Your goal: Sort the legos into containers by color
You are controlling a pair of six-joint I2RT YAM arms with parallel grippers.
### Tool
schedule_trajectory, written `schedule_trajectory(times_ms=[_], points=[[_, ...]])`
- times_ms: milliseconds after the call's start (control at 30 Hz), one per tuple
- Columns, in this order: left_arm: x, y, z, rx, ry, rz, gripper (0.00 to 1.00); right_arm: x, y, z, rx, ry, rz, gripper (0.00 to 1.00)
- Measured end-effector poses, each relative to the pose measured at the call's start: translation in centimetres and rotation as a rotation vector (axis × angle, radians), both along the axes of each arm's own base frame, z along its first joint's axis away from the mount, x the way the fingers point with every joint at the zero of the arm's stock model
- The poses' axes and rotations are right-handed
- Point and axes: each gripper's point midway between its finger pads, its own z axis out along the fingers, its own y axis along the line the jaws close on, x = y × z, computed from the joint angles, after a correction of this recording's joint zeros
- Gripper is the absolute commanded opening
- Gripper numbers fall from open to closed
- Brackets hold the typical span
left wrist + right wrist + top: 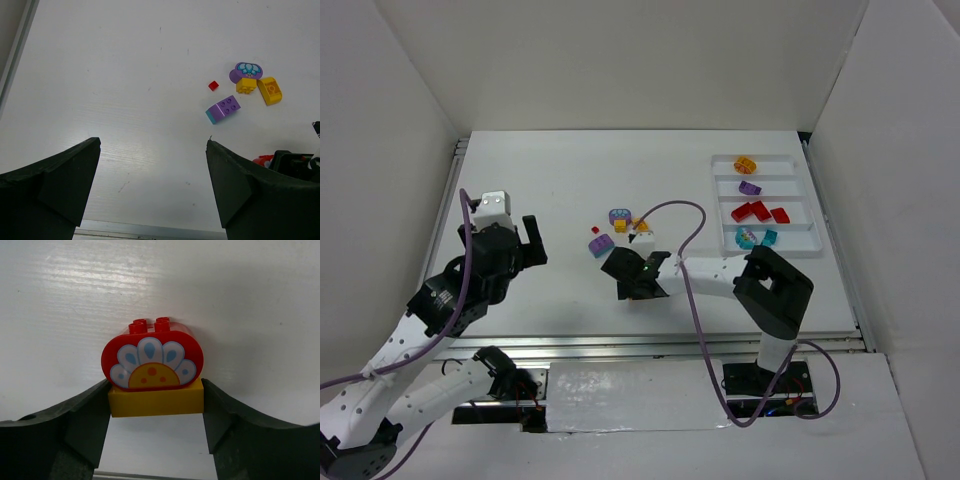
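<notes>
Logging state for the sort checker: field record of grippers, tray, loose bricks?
left gripper: open, empty, above table
right gripper: shut on yellow base brick, red flower brick stacked on it
tray: four compartments, far to near: orange brick; purple brick; three red bricks; two teal bricks
loose on table: purple flower brick, two yellow bricks, tiny red piece, purple-teal block

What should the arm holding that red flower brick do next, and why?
Probably lift and carry it toward the tray: the right gripper clamps the yellow brick under the red brick, and red pieces already lie in its third compartment.
</notes>
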Motion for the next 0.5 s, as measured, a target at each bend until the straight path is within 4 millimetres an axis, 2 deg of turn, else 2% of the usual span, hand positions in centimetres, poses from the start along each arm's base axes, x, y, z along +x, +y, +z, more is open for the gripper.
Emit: schedule_trajectory(times_ms=[67, 200, 267, 300, 333, 500], points=[[0.0, 0.0, 0.0, 0.0, 0.001, 0.0, 1.0, -0.1, -0.1, -0.2, 0.001, 0.0, 0.005, 0.55], [0.0, -0.1, -0.1, 0.0, 0.003, -0.002, 0.99, -0.1, 0.1, -0.2, 0.006, -0.016, 0.039, 0.4], [0.0, -0.2, -0.2, -0.001, 0.008, -0.01, 1.0, -0.3, 0.3, -0.2, 0.006, -0.024, 0.074, 0.25], [0.1, -0.4, -0.2, -0.003, 0.012, -0.017, 1.0, -0.5, 0.6, -0.1, 0.01, -0.029, 0.098, 0.07], [0.1, -0.6, -0.4, -0.006, 0.018, -0.027, 1.0, -0.8, 0.8, -0.1, 0.017, -0.031, 0.121, 0.0], [0.1, -3.0, -1.2, -0.05, 0.067, -0.125, 1.0, -2.3, 0.7, 0.6, 0.042, -0.065, 0.262, 0.0]])
